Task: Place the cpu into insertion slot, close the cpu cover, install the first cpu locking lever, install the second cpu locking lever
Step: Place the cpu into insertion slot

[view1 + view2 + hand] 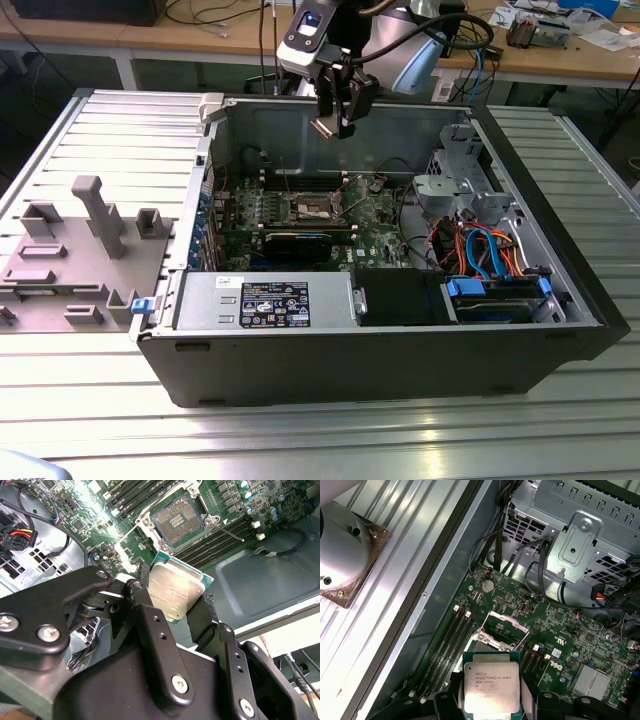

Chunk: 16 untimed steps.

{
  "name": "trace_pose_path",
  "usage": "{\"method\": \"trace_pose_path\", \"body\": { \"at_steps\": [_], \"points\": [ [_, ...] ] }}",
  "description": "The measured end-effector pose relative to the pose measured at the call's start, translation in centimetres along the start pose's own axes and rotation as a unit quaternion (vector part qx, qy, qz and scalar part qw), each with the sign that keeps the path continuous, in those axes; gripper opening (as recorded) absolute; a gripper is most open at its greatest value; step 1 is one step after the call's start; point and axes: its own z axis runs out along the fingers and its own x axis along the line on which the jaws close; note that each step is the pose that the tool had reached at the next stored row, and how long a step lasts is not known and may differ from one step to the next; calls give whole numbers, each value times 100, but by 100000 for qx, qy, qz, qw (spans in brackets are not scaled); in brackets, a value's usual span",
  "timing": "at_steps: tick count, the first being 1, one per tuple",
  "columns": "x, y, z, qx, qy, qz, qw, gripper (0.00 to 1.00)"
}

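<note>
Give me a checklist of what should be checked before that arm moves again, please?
1. Chip gripped: ok, the cpu sits clamped between the jaws.
2. Socket open: ok, the insertion slot shows its dark centre uncovered.
3. Clearance: ok, the cpu hangs above the motherboard, not touching it.
4. Chip's corners matched to the slot: cannot tell.

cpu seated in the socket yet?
No, the gripper holds the cpu clear of the insertion slot, whose dark centre is bare.
</note>
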Motion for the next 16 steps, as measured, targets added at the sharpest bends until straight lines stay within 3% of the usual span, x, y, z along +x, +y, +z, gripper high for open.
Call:
{"method": "trace_pose_path", "body": {
  "at_steps": [16],
  "points": [
    [0, 0, 0, -14, -69, 746, 99997, 55]
  ]
}}
